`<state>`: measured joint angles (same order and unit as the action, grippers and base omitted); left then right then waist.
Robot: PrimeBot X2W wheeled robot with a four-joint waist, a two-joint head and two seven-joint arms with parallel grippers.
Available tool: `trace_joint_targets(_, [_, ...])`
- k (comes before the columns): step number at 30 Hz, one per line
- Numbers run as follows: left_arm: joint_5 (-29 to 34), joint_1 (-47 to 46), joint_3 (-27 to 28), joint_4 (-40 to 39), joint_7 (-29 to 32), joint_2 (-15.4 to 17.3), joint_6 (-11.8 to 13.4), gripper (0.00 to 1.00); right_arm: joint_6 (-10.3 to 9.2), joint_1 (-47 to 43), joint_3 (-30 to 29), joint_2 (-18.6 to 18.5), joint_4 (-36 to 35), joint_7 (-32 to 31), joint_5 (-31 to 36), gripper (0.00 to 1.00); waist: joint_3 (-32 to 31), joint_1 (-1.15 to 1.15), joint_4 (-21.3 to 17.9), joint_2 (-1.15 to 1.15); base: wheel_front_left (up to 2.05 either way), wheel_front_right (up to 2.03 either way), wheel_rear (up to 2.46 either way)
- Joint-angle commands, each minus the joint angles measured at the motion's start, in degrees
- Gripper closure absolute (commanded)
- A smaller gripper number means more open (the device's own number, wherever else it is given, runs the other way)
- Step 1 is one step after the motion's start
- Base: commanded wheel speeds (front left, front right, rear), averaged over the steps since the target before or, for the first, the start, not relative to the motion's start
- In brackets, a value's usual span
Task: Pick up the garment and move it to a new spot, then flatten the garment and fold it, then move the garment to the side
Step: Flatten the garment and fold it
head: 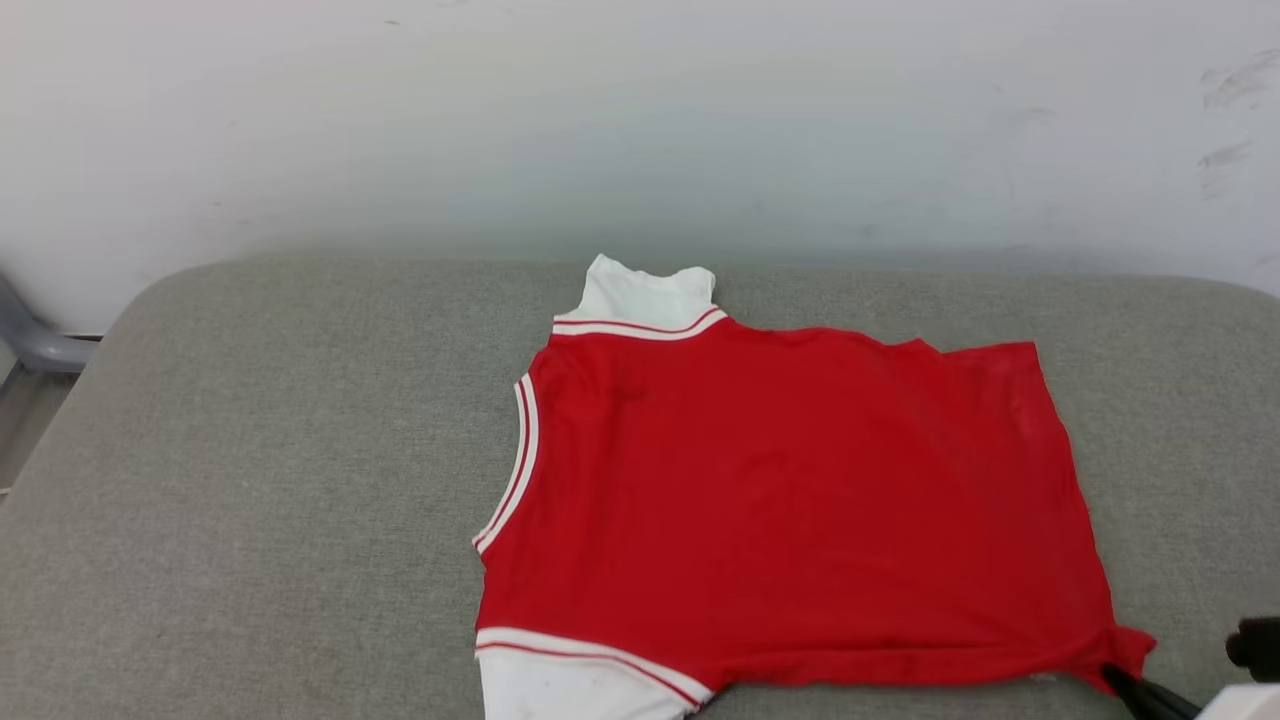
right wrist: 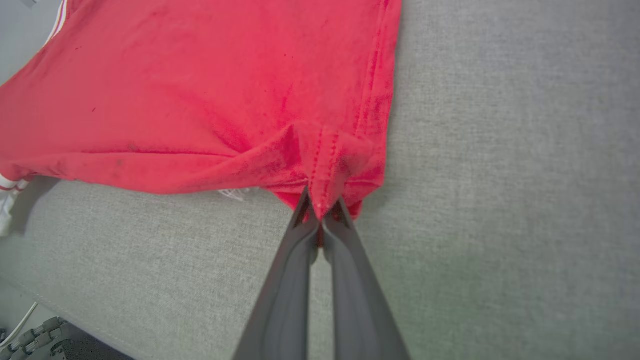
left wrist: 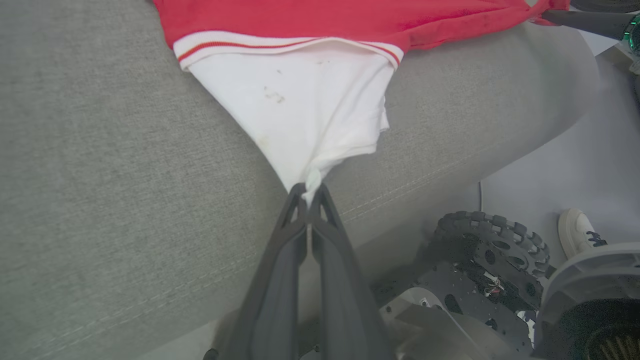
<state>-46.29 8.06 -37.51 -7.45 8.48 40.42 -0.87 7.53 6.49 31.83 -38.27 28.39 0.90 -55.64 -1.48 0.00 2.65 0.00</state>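
The left gripper (left wrist: 311, 192) is pressed together on the bunched tip of a white sleeve (left wrist: 300, 110), which is pulled taut at the near edge of the grey cushion (head: 250, 450). The right gripper (right wrist: 320, 210) pinches the garment (head: 780, 500) at its near hem corner, fingers low over the fabric. The garment lies plain red side up, right of the cushion's middle, collar pointing left. Bare cushion spreads wide to its left, with a narrower strip behind it toward the pale wall (head: 640, 120).
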Motion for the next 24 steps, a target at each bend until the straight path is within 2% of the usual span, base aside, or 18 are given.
trace_joint_targets(1, [-0.4,1.5,-0.3,-1.1,0.5,0.6,0.4,1.0,-0.09,-2.5,-0.4,-1.5,-2.1,-0.6,-1.2,1.0,-0.2,0.0,-0.2,0.0,0.0,0.0,0.0])
trace_joint_targets(5, [-1.3,3.0,0.1,-3.1,0.4,1.1,1.3,1.0,-0.09,-6.5,-2.4,-4.2,-7.1,-1.6,-2.3,1.0,-0.3,0.0,-0.5,0.0,0.0,0.0,0.0])
trace_joint_targets(10, [-0.8,1.2,1.5,-3.8,-1.4,0.3,2.3,1.0,-0.09,-9.1,-6.2,-5.2,-10.9,-1.5,-2.4,1.0,-0.1,0.0,-0.5,0.0,0.0,0.0,0.0])
trace_joint_targets(19, [0.3,-5.5,4.9,-3.7,-1.9,0.6,2.7,1.0,-0.08,-7.4,-10.4,-3.5,-15.3,-3.6,1.4,1.0,2.1,0.0,-1.4,0.0,0.0,0.0,0.0])
trace_joint_targets(24, [2.3,-11.4,5.1,-2.7,0.9,1.8,2.0,1.0,-0.08,-4.6,-12.5,-1.6,-16.6,-5.0,3.7,1.0,5.1,0.0,-2.3,0.0,0.0,0.0,0.0])
